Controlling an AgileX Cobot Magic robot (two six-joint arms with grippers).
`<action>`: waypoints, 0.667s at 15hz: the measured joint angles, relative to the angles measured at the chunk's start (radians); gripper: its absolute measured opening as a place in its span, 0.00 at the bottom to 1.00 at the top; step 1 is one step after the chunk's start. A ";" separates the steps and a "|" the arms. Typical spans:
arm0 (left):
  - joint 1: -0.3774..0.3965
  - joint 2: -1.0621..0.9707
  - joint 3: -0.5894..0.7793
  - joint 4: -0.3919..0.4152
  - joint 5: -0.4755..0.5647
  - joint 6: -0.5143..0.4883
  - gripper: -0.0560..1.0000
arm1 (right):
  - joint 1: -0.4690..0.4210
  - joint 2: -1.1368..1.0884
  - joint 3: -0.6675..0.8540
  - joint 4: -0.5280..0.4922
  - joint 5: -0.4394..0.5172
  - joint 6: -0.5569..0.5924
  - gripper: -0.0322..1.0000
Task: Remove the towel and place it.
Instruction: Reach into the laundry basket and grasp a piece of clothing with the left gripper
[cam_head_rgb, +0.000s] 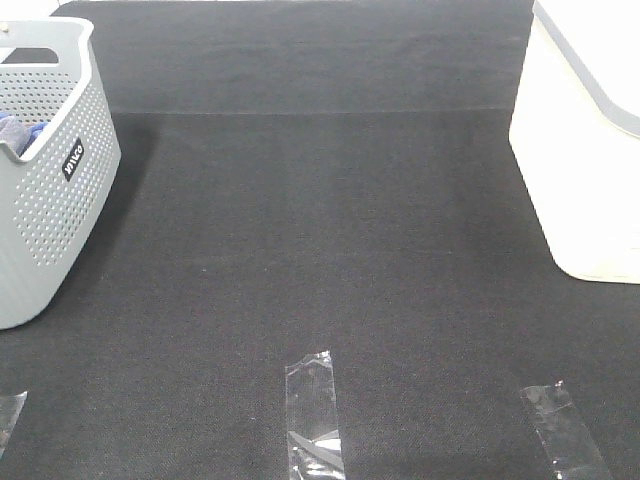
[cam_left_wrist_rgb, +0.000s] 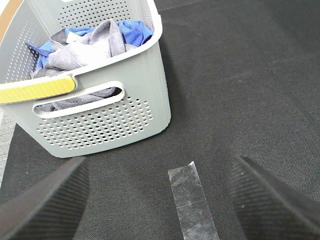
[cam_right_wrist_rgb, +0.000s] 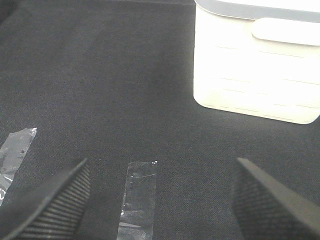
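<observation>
Hovering by the basket (cam_left_wrist_rgb: 125, 115), left gripper (cam_left_wrist_rgb: 160, 200) gapes empty, right gripper (cam_right_wrist_rgb: 160, 200) too; best pinch the towel (cam_left_wrist_rgb: 95, 47) high, skipping blue cloth (cam_left_wrist_rgb: 135, 30).

One basket (cam_head_rgb: 55, 215), one bin (cam_head_rgb: 580, 180), one towel (cam_left_wrist_rgb: 92, 46), one cloth (cam_left_wrist_rgb: 134, 30), three tape strips (cam_head_rgb: 312, 400).

This looks like a lab test bench: tape strips (cam_head_rgb: 312, 395) lie along the near edge of a black-clothed table (cam_head_rgb: 330, 230), with a basket (cam_head_rgb: 60, 200) and a bin (cam_head_rgb: 580, 170) at its sides.
</observation>
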 joint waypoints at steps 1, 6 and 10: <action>0.000 0.000 0.000 0.000 0.000 0.000 0.76 | 0.000 0.000 0.000 0.000 0.000 0.000 0.74; 0.000 0.000 0.000 0.000 0.000 0.000 0.76 | 0.000 0.000 0.000 0.000 0.000 0.000 0.74; 0.000 0.000 0.000 0.000 0.000 0.000 0.76 | 0.000 0.000 0.000 0.000 0.000 0.000 0.74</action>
